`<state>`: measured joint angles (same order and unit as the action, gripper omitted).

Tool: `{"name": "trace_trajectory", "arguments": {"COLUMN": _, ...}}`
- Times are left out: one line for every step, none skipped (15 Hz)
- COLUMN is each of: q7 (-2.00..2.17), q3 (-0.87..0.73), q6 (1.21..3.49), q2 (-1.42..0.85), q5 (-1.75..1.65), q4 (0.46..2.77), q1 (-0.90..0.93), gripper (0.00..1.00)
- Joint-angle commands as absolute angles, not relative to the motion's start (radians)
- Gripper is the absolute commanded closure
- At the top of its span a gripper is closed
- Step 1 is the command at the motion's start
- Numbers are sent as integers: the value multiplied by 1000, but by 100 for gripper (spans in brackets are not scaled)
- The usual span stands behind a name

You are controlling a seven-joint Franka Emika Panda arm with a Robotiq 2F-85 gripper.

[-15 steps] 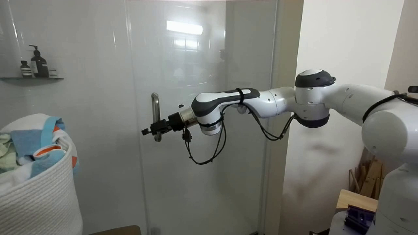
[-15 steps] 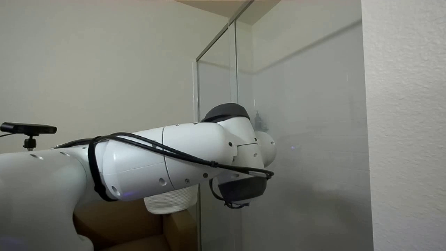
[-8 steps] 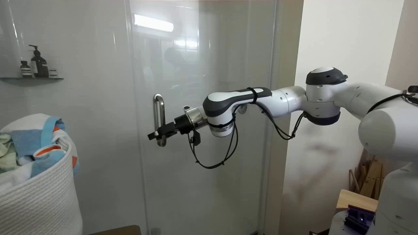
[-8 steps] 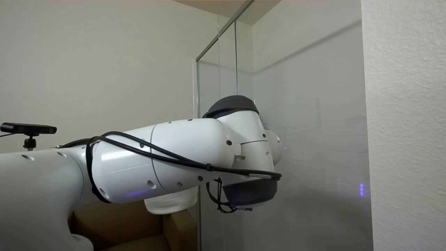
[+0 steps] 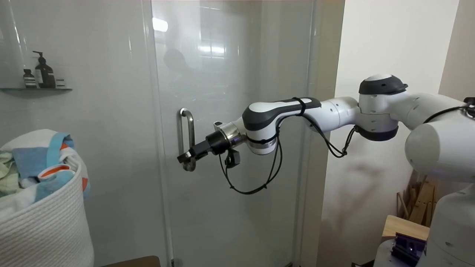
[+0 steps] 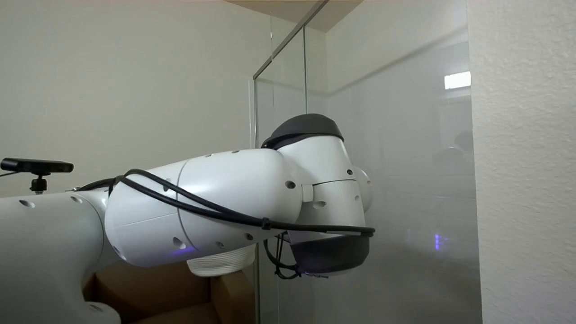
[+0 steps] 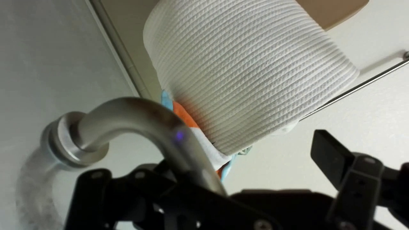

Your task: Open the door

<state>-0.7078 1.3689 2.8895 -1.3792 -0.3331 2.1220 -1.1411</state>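
Observation:
The door [image 5: 237,207] is a tall clear glass panel. Its free edge stands slightly out from the fixed panel, and its glass also shows in an exterior view [image 6: 418,189]. Its silver D-shaped handle [image 5: 191,129] is upright. My gripper [image 5: 185,155] is at the lower part of the handle. In the wrist view the handle [image 7: 188,150] passes in front of the left finger, which reaches between bar and glass. The jaws [image 7: 249,163] are wide apart with the right finger free of the bar. In an exterior view the arm hides the gripper and handle.
The fixed glass panel [image 5: 111,148] is left of the door. A white woven basket [image 5: 48,226] with towels stands in front of it, and shows close in the wrist view [image 7: 243,64]. A brown chair [image 6: 153,288] is beyond the arm. A wall [image 6: 522,157] borders the glass.
The door has swung outward; its free edge has moved left along the top rail in an exterior view. My gripper has moved with the handle, rightward and slightly down in an exterior view.

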Motion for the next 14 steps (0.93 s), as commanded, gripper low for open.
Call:
{"name": "trace_trajectory", "arguments": {"q7": -691, "q3": 1356, "q6": 2803, "q2": -1352, "q5": -287, "q4": 2202, "q1": -1172, "gripper": 0}}
{"name": "trace_trajectory", "arguments": {"q7": -691, "q3": 1357, "q6": 2795, "q2": -1349, "q5": -285, "q4": 2207, "q1": -1176, "gripper": 0}}
{"name": "trace_trajectory", "arguments": {"q7": -691, "q3": 1358, "q6": 2792, "q2": -1344, "q5": -285, "q4": 2207, "q1": -1179, "gripper": 0}}
{"name": "trace_trajectory", "arguments": {"q7": -690, "q3": 1356, "q6": 2797, "q2": -1336, "q5": -287, "q4": 2204, "q1": -1177, "gripper": 0}}
{"name": "trace_trajectory", "arguments": {"q7": -725, "q3": 1380, "q6": 2836, "q2": -1367, "q5": -300, "q4": 2161, "q1": -1179, "gripper": 0}}
{"name": "trace_trajectory", "arguments": {"q7": -725, "q3": 1381, "q6": 2834, "q2": -1365, "q5": -300, "q4": 2165, "q1": -1182, "gripper": 0}}
{"name": "trace_trajectory", "arguments": {"q7": -725, "q3": 1381, "q6": 2833, "q2": -1363, "q5": -299, "q4": 2165, "q1": -1182, "gripper": 0}}
{"name": "trace_trajectory", "arguments": {"q7": -725, "q3": 1381, "q6": 2833, "q2": -1362, "q5": -299, "q4": 2165, "q1": -1182, "gripper": 0}}
{"name": "trace_trajectory", "arguments": {"q7": -725, "q3": 1380, "q6": 2833, "q2": -1362, "q5": -298, "q4": 2165, "q1": -1182, "gripper": 0}}
{"name": "trace_trajectory", "arguments": {"q7": -725, "q3": 1380, "q6": 2833, "q2": -1362, "q5": -298, "q4": 2165, "q1": -1182, "gripper": 0}}
{"name": "trace_trajectory", "arguments": {"q7": -725, "q3": 1380, "q6": 2833, "q2": -1362, "q5": -298, "q4": 2165, "q1": -1182, "gripper": 0}}
{"name": "trace_trajectory", "arguments": {"q7": -707, "q3": 1372, "q6": 2834, "q2": -1341, "q5": -294, "q4": 2159, "q1": -1176, "gripper": 0}}
{"name": "trace_trajectory", "arguments": {"q7": -691, "q3": 1370, "q6": 2814, "q2": -1327, "q5": -286, "q4": 2162, "q1": -1175, "gripper": 0}}
{"name": "trace_trajectory", "arguments": {"q7": -671, "q3": 1369, "q6": 2804, "q2": -1295, "q5": -283, "q4": 2164, "q1": -1163, "gripper": 0}}
